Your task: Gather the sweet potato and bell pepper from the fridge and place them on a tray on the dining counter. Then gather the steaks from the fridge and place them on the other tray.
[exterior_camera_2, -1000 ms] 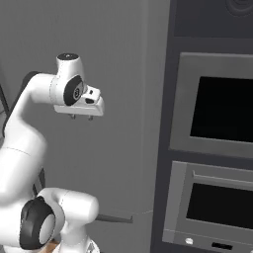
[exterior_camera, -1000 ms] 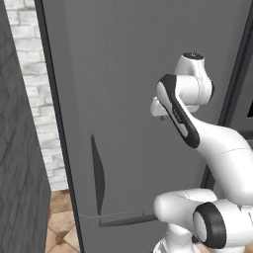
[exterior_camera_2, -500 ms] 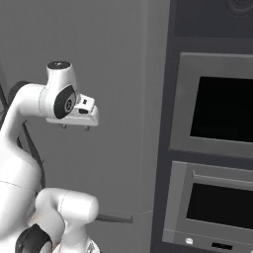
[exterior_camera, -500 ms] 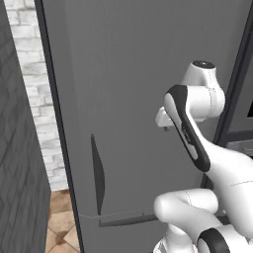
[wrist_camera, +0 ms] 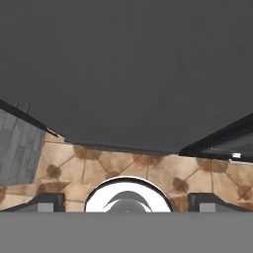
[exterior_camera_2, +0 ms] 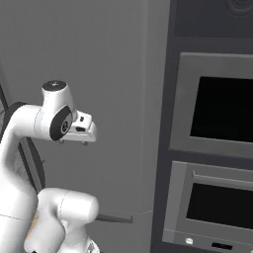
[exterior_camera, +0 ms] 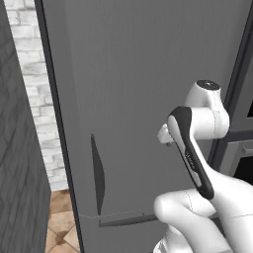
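Fridge [exterior_camera: 148,99], tall and plain grey with its door closed, takes up most of the left base view; its long curved dark handle [exterior_camera: 97,180] hangs low on the door, well off to the left of the robot's hand and below it. A dark horizontal bar [exterior_camera: 126,220] marks the seam near the door's foot. The white arm bends up from the lower right, and the hand, seen from behind, is near the door face, its jaws hidden behind the wrist. A white brick wall [exterior_camera: 37,99] runs past the fridge's left edge, and tan floor tiles [exterior_camera: 62,225] lie below it.

From the right base view the gripper [exterior_camera_2: 73,142] points downward, close to the grey door [exterior_camera_2: 118,99] and apart from it. A wall oven [exterior_camera_2: 217,106] with a dark window stands to the right of the hand, and a second oven [exterior_camera_2: 212,207] sits below that one, both well clear of the hand.

Looking along the hand, the two dark fingertips [wrist_camera: 44,201] are spread wide apart with nothing between them. Beyond them lie patterned brown floor tiles [wrist_camera: 123,165], and nearer than the tiles the flat grey fridge face [wrist_camera: 128,74].
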